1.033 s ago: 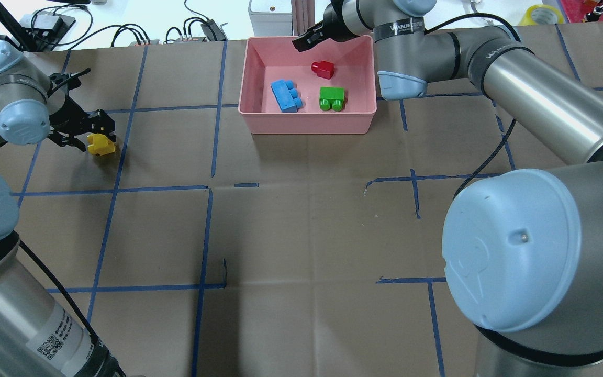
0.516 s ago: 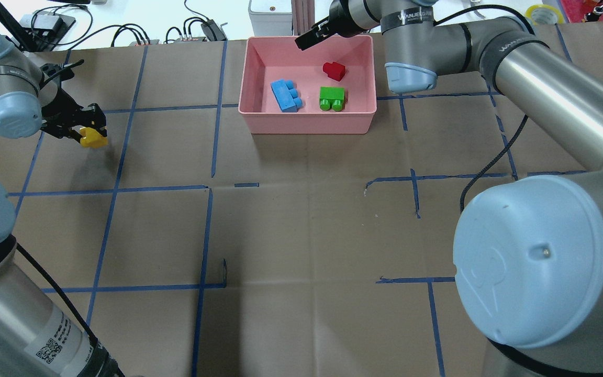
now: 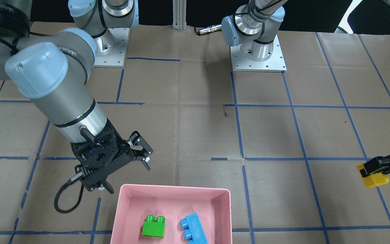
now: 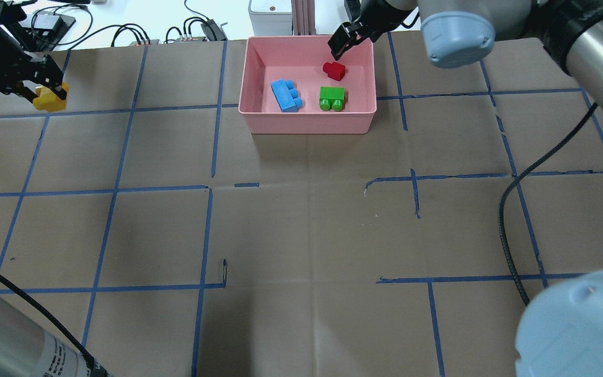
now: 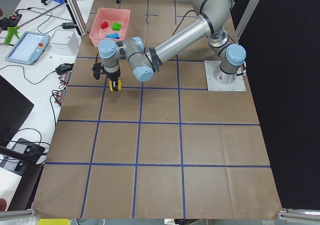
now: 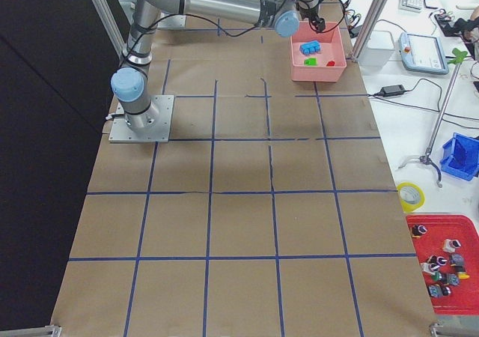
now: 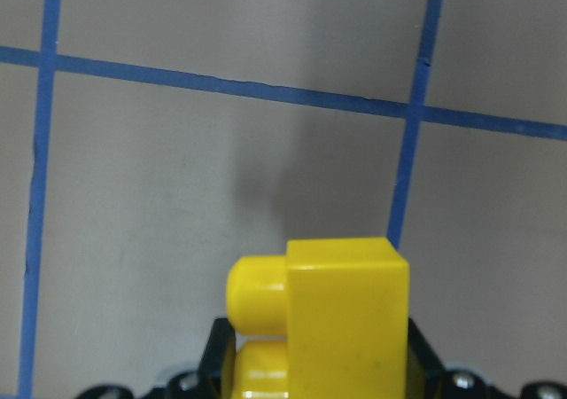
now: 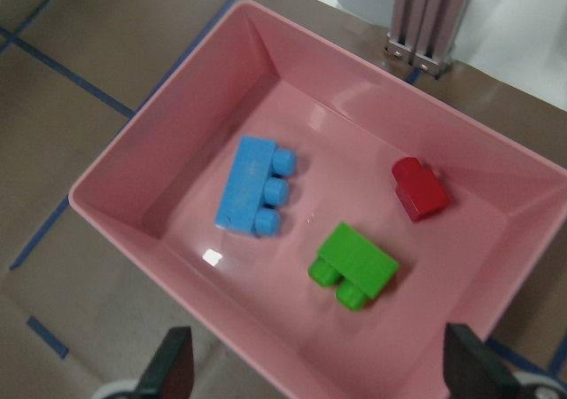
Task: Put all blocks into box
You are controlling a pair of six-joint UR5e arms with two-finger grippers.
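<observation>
The pink box (image 4: pixel 306 123) stands at the table's far middle. In it lie the blue block (image 4: pixel 286 95), the green block (image 4: pixel 331 98) and the red block (image 4: pixel 334 70); the right wrist view shows all three: blue (image 8: pixel 252 186), green (image 8: pixel 354 264), red (image 8: pixel 420 189). My right gripper (image 4: pixel 341 44) hovers open and empty above the box's far right corner. My left gripper (image 4: pixel 45 90) is at the far left, shut on the yellow block (image 4: pixel 50 99) and holding it above the table. The yellow block also shows at the bottom middle of the left wrist view (image 7: pixel 345 319).
Blue tape lines (image 4: pixel 212 110) grid the brown paper table top. Beyond the far edge stand a grey unit (image 4: pixel 269 15), an aluminium post (image 4: pixel 301 15) and cables (image 4: pixel 134 34). My right arm (image 4: pixel 594 36) reaches across the far right.
My left gripper has lifted the yellow block straight up off the table. My right gripper has moved right over the box; the red block settled.
</observation>
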